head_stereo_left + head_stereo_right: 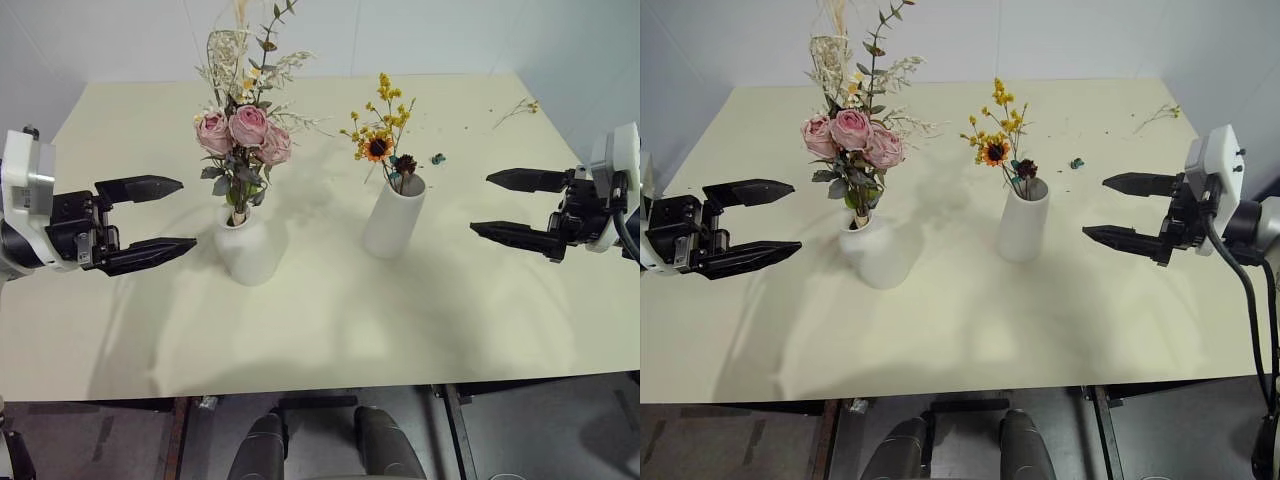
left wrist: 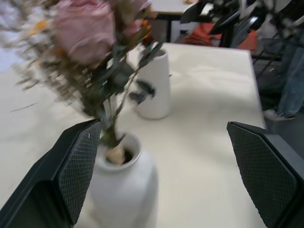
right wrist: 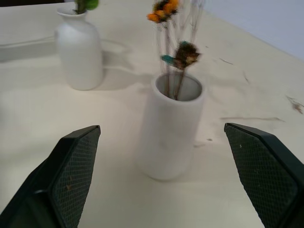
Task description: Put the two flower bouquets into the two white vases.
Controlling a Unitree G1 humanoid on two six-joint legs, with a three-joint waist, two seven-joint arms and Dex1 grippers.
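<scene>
— Which step was in hand?

— The last one, by my reading. The rose bouquet stood upright in the squat bottle vase, stems down its narrow neck, and the thin yellow-orange bunch stood in the tall cylinder vase. Both vases sat upright on the bench, near each other.

— And the pincers?

— Both released and gripping nothing. The left pincer hung level beside the bottle vase on its outer side, near but apart from it. The right pincer hung on the far side of the cylinder vase, clear of it, pointing back toward it.

— What did the next move call for?

— Little, I judged: keeping both arms clear of the stems so neither vase tipped. The rose bunch looked top-heavy, and its blooms showed close to the left pincer's fingers in the left wrist view.
</scene>
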